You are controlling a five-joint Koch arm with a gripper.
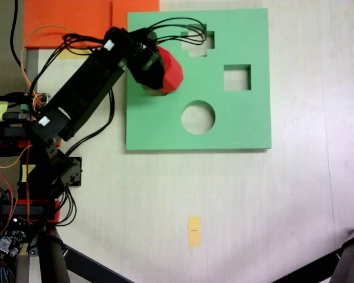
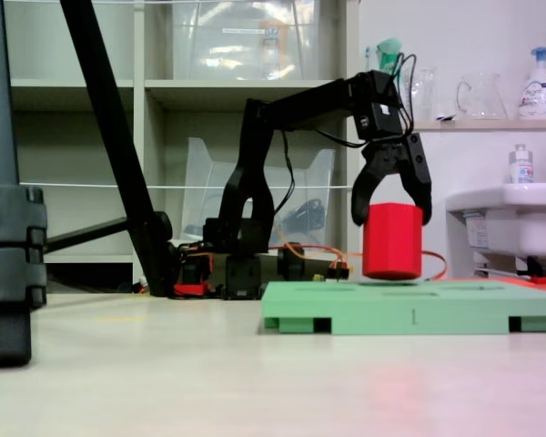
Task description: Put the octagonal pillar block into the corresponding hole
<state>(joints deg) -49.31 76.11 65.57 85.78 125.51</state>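
The red octagonal pillar block point(image 1: 172, 72) point(image 2: 392, 246) hangs upright in my gripper point(image 1: 158, 66) point(image 2: 392, 218), whose jaws are shut on its upper sides. In a fixed view the block is over the upper left part of the green foam board point(image 1: 248, 127), left of all the cutouts. From the side, its base is level with or barely above the board point(image 2: 409, 314). The cross-shaped hole point(image 1: 202, 42) lies up and to the right of the block, partly crossed by my black cables. The square cutout point(image 1: 237, 77) and the round cutout point(image 1: 198, 117) are farther right and below.
An orange sheet point(image 1: 71, 20) lies beyond the board's top left corner. A yellow tape mark point(image 1: 193, 230) sits on the table below the board. Black tripod legs point(image 1: 348, 259) point(image 2: 118, 155) stand near the table's edges. A white basin point(image 2: 510, 218) is at the right.
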